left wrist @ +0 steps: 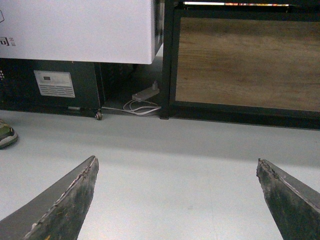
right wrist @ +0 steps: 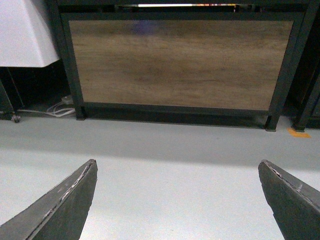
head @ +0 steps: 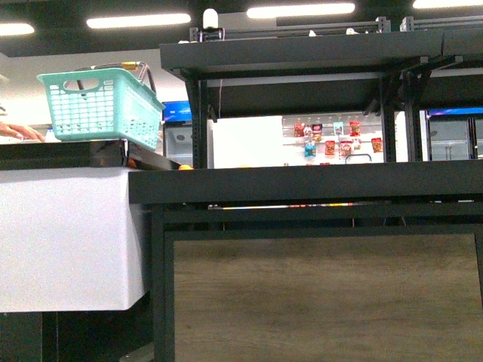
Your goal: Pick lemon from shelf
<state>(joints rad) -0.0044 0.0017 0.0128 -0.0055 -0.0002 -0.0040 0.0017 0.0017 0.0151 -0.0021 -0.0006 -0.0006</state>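
Observation:
The black tiered shelf (head: pixel 302 185) fills the front view, with a thick dark deck at mid height and another deck above. The lemon is not in view; only a sliver of orange fruit (head: pixel 184 167) shows at the deck's left end. Neither arm shows in the front view. My left gripper (left wrist: pixel 177 167) is open and empty, low over the grey floor, facing the shelf's wood-panelled base (left wrist: pixel 245 62). My right gripper (right wrist: pixel 177 167) is open and empty, also low over the floor, facing the same wood panel (right wrist: pixel 175 62).
A teal plastic basket (head: pixel 102 105) stands on a white counter (head: pixel 68 234) left of the shelf. A hand (head: pixel 19 132) rests at the far left. A power strip and cables (left wrist: pixel 142 100) lie on the floor by the shelf's black leg (left wrist: pixel 166 60).

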